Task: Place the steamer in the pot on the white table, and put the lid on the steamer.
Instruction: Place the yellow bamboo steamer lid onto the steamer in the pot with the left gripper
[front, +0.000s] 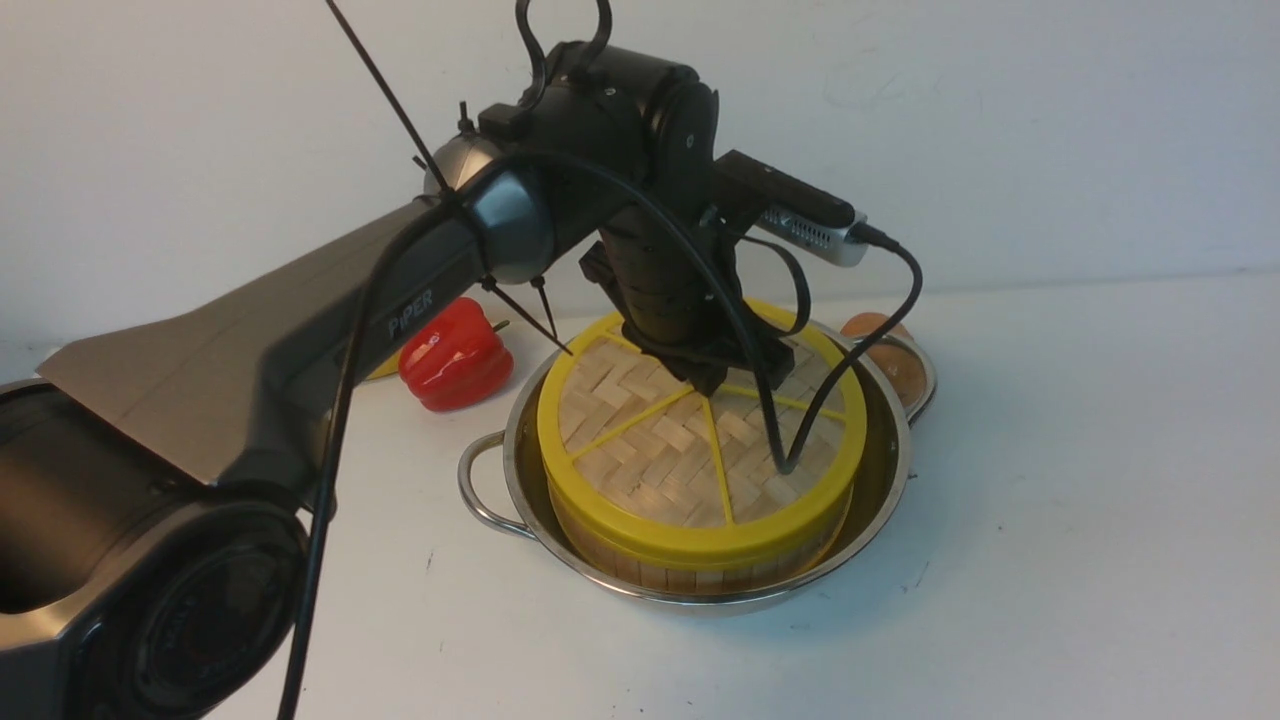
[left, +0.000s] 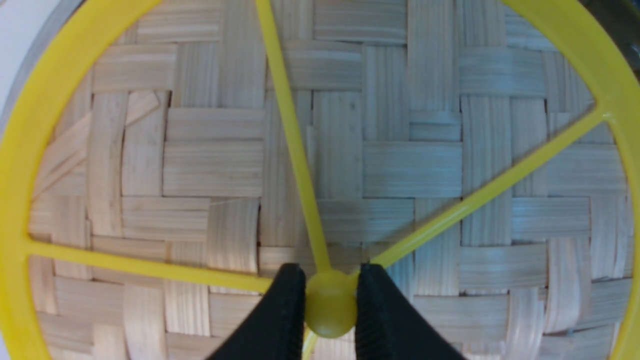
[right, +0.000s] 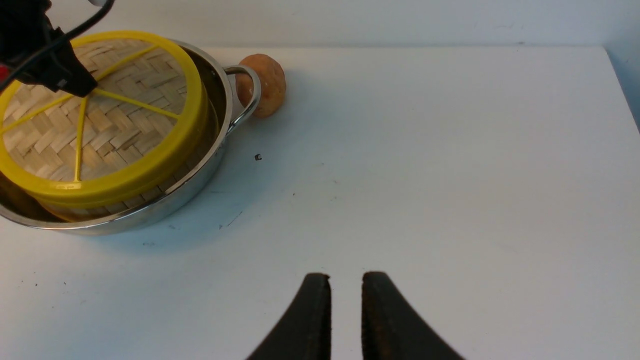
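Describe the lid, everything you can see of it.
The lid is a flat round disc of pale woven bamboo strips with a thick yellow rim and thin yellow spokes meeting at a small yellow knob. It lies level on the steamer, inside the pot. The left gripper is shut on the knob.

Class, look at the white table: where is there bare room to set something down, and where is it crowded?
Bare: the wide stretch of table on the robot's right of the pot, where the right gripper hovers, and the strip in front of the pot. Crowded: behind the pot, by the red pepper and brown potato.
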